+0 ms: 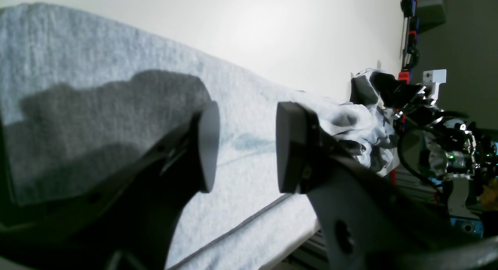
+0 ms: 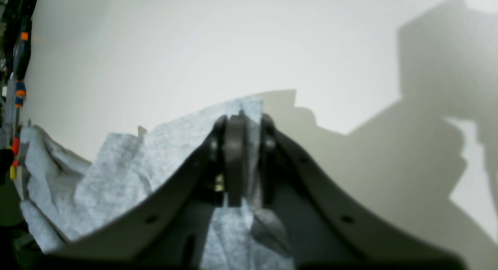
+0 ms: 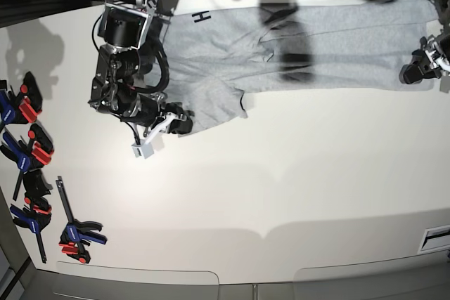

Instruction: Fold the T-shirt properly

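The light grey T-shirt (image 3: 337, 40) lies spread along the far side of the white table (image 3: 281, 173), with a black letter H (image 3: 202, 16) showing near its left end. My right gripper (image 3: 181, 124) is shut on a lower corner of the shirt. In the right wrist view its fingers (image 2: 234, 145) pinch the grey fabric (image 2: 128, 165), which is lifted and bunched. My left gripper (image 3: 413, 72) is at the shirt's right end. In the left wrist view it (image 1: 247, 145) is open well above flat fabric (image 1: 97, 52), with nothing between the jaws.
Several blue, red and black clamps (image 3: 28, 152) lie along the table's left edge, one more (image 3: 77, 233) nearer the front. The shirt's right end reaches the table's edge (image 1: 303, 239). The right arm (image 1: 404, 99) shows far off in the left wrist view.
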`<control>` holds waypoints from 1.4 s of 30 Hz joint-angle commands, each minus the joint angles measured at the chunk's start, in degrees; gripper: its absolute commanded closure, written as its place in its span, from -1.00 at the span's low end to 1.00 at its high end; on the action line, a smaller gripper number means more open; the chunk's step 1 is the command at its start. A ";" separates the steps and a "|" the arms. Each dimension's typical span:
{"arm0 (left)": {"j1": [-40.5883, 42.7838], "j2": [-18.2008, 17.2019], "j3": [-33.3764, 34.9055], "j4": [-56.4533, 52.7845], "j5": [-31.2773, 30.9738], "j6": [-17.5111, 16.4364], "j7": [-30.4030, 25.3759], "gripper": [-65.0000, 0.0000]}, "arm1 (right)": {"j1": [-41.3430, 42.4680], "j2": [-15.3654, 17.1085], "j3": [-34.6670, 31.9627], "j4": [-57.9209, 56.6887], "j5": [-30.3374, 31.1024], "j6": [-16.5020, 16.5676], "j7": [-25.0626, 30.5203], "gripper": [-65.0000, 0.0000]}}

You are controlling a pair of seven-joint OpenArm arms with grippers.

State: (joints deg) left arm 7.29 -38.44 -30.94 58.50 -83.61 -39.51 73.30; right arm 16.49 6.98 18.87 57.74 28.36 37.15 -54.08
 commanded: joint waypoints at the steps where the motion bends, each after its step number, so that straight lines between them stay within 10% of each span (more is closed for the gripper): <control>1: -0.48 -1.57 -0.63 0.85 -1.39 -0.49 -0.68 0.33 | 1.11 0.28 -0.04 0.37 -0.70 0.22 -0.85 0.94; 12: -0.48 -1.57 -0.61 0.85 -1.39 -0.49 -0.68 0.34 | 1.18 -0.85 -0.04 3.85 12.74 2.85 -12.07 1.00; 21: -0.48 -1.57 -0.63 0.85 -1.39 -0.49 -0.68 0.34 | -8.13 -8.33 -0.09 18.43 26.10 2.85 -21.75 1.00; 42: -0.48 -1.57 -0.63 0.85 -1.39 -0.49 -0.96 0.34 | -27.78 -10.49 -9.03 32.70 37.03 2.85 -25.88 1.00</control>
State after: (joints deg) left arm 7.27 -38.41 -30.94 58.50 -83.61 -39.51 72.88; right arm -11.75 -3.49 9.96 89.32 63.31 39.29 -80.27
